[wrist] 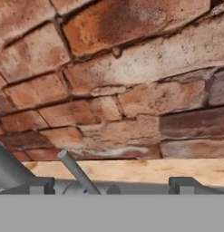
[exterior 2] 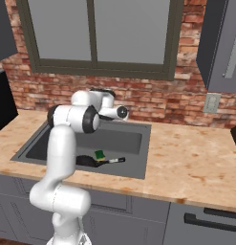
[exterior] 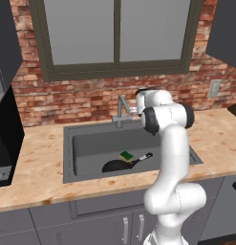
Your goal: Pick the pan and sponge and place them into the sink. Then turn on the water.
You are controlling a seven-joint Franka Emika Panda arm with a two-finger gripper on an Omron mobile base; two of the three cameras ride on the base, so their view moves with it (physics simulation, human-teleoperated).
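A black pan (exterior: 115,166) and a green-and-yellow sponge (exterior: 126,155) lie in the dark grey sink (exterior: 71,143), set in a mottled tan counter (exterior: 38,153) below a red-brown brick wall (exterior: 67,98).

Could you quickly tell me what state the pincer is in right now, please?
Pincer: open and holding nothing, up by the faucet at the brick wall.

Both base views look forward and down from behind the arm, left and right, sharing the sink (exterior: 86,143) and counter (exterior: 38,158). The hand view faces the brick wall (wrist: 109,77) closely, just above the counter's far edge.
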